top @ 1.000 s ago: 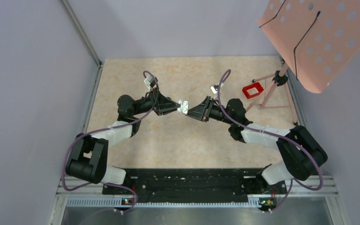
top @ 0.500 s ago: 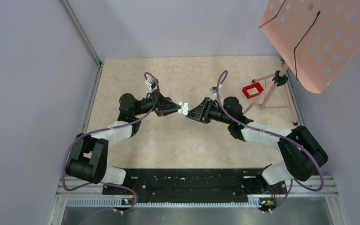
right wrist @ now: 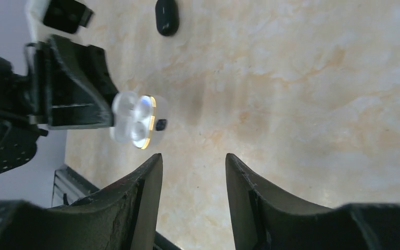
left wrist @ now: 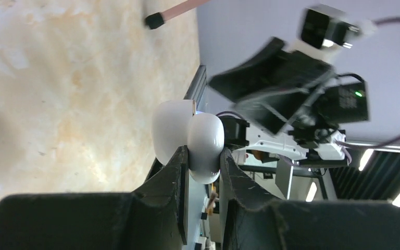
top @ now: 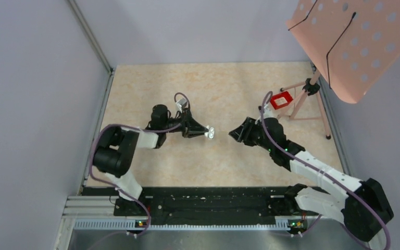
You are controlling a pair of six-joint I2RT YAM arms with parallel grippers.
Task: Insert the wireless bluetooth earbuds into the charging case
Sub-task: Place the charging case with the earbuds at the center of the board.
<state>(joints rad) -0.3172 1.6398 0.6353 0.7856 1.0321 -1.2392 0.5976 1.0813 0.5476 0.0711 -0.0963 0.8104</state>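
My left gripper is shut on a white charging case and holds it above the table's middle. In the left wrist view the case sits between the fingers, with its lid swung open beside it. In the right wrist view the case shows a gold rim and is blurred, with a tiny dark piece right beside it. A black oval object lies on the table beyond. My right gripper is open and empty, a short way right of the case. No white stemmed buds can be made out.
A small red object lies at the back right by the legs of a pink perforated stand. Grey walls close in the table on the left and back. The black base rail runs along the near edge.
My left gripper has moved right and toward the near side with the case still in it. My right gripper has drawn back to the right, so the gap between the two has widened.
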